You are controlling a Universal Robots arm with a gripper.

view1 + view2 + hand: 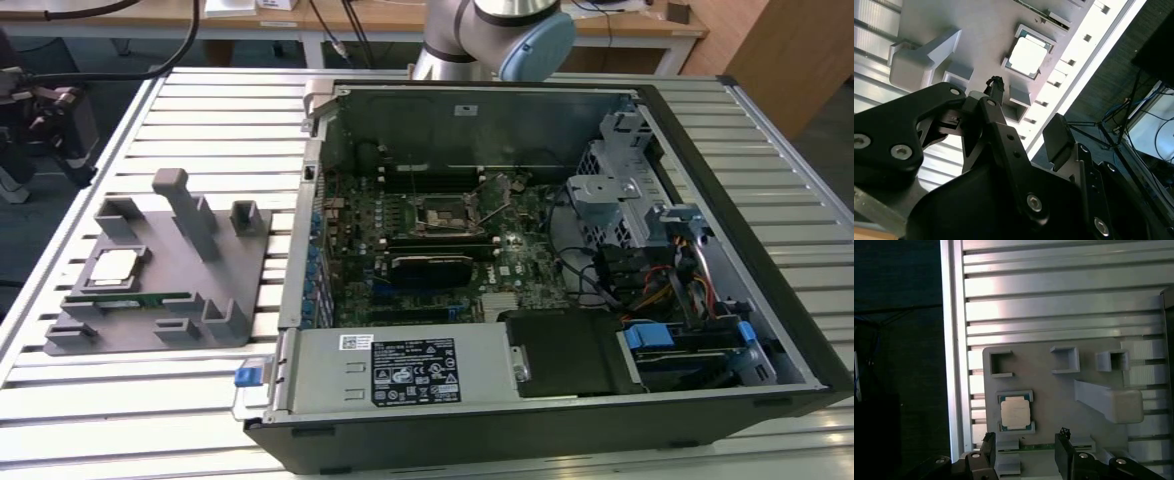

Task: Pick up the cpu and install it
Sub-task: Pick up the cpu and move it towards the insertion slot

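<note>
Pincer: mine (pixel 1025 446), seen in both wrist views (pixel 1026 112); jaws part open, nothing betw. them, gripping nothing.
Fingers: 2 black ones (pixel 1065 452), well apart from each other; neither touches any part.
Cpu: silvery square w/ pale-green rim (pixel 1015 413), lying flat in its pocket on the holder. It sits out past my fingertips, roughly in line w/ the gap betw. them, apart from both. Also in the second wrist view (pixel 1026 54) and the exterior view (pixel 114 268).
Holder: grey block w/ raised posts & pockets (pixel 1054 400), directly under my pincer; it rests on the slatted table (pixel 174 400).
Memory stick: thin green strip (pixel 1036 445) on the holder, closer to my fingertips than the cpu, crossing the gap betw. them.
Pc case: open (pixel 747 130), on the table beside the holder, to the exterior view's right of it.
Socket: black square w/ metal frame (pixel 443 214) on the board inside the case, well apart from the cpu; cpu not yet in it.
Arm: my base link (pixel 494 30) rises behind the case.
</note>
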